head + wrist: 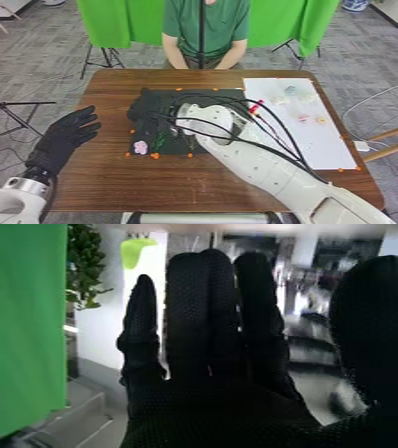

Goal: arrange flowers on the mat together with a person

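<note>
Crossing the black mat (182, 146): my right arm (258, 167), coming from its near right; the arm and its looping cables (282, 127) block much of my view of the mat's middle.
Right hand (142, 107): over the mat's far left part, open, fingers (188, 299) straight and up in the wrist view, holding nothing I can see.
Pink flower (139, 147): on the mat's near left corner, green stem (160, 140) just beside it.
Red pieces (257, 106): by the mat's right edge, close against the arm; I can't tell what they are.
White sheet (320, 150): right of the mat, with small pale flowers (303, 118) on its farther half.
Left hand (64, 137): left of the mat, apart from it, fingers loosely open, empty.
Green curtain (120, 20): beyond the mat, past the table (98, 185).
</note>
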Robot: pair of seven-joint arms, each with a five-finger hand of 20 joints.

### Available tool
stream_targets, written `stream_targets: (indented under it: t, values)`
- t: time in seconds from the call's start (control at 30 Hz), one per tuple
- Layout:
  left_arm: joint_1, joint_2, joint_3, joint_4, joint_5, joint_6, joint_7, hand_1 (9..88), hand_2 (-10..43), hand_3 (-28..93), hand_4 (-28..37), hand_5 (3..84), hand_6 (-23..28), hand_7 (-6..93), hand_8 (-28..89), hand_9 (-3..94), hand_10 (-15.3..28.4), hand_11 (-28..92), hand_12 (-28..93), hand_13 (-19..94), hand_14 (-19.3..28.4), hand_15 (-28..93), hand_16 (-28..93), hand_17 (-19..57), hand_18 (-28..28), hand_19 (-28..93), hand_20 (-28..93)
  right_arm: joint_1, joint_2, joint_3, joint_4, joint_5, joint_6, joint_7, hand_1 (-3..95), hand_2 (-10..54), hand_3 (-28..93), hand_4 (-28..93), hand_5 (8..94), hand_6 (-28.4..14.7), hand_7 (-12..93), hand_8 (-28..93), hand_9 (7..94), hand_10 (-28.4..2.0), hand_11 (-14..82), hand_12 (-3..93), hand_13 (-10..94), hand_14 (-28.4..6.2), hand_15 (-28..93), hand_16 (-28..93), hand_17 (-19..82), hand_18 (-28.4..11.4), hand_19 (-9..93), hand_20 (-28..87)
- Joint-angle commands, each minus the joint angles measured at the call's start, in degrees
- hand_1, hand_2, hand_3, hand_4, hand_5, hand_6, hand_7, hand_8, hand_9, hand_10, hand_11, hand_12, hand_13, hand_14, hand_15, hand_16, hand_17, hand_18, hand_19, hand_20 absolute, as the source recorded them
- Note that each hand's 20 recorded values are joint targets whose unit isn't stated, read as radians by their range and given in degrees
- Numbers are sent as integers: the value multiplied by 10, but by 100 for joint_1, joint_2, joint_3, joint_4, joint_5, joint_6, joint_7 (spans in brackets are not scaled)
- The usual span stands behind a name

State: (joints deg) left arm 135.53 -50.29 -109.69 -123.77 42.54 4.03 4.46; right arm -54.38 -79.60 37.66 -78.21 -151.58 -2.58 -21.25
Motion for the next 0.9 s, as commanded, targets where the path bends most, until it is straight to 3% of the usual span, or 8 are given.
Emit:
stream_targets:
  t: [0.03,0.13,0.23,0.43,0.57,0.73,0.9]
  values:
    - [235,-268,-77,-59,49,19,-9,293,0,680,-253,334,49,180,-96,291,120,198,177,250,157,306,10,-64,219,464,91,-607,603,1171,-1119,1163,-437,165,253,-23,852,-282,477,9,335,-155,501,-109,279,258,440,-79,496,211,151,-170,523,384]
    - [266,-360,-107,-82,67,0,-18,292,-1,679,-245,335,49,177,-93,294,122,196,179,251,159,310,7,-64,220,467,87,-1081,972,1853,-1587,1858,-670,252,251,-8,857,-282,464,1,307,-141,487,-111,248,258,426,-78,436,224,151,-170,491,356]
    - [316,-401,-159,-98,64,3,15,290,-3,682,-243,336,50,177,-91,295,122,195,180,251,159,311,5,-65,221,468,84,-1652,1346,2584,-2029,2430,-859,467,238,33,849,-266,453,-6,279,-128,472,-117,213,256,408,-80,367,243,144,-175,438,321]
    - [345,-451,-236,-103,46,15,44,288,-6,686,-246,337,50,175,-90,296,123,193,181,251,160,311,3,-65,222,471,80,-2986,1891,4148,-2775,4288,-1342,1170,229,47,843,-257,455,-19,232,-113,459,-122,183,253,388,-86,285,279,133,-186,380,284]
    - [392,-484,-254,-127,54,18,60,286,-9,692,-247,337,50,175,-90,296,124,194,183,251,160,310,3,-65,222,473,78,-3928,2196,5036,-3143,5719,-1341,1419,237,40,838,-247,461,-28,210,-103,461,-130,170,251,409,-99,297,293,157,-188,491,337]
    - [427,-538,-254,-137,51,26,83,286,-9,692,-250,336,49,175,-90,296,123,194,183,251,159,310,3,-66,222,473,76,-5057,2221,6105,-3586,6908,-1535,1818,246,29,840,-240,468,-38,198,-98,468,-139,172,249,423,-104,319,273,188,-181,525,344]
    - [409,-550,-280,-139,66,-16,56,285,-11,695,-249,336,49,174,-90,295,122,194,183,251,159,310,3,-64,221,473,75,-6123,1821,7015,-4014,8107,-1446,2384,246,23,843,-236,475,-44,183,-97,470,-137,168,244,422,-108,293,253,187,-181,469,302]
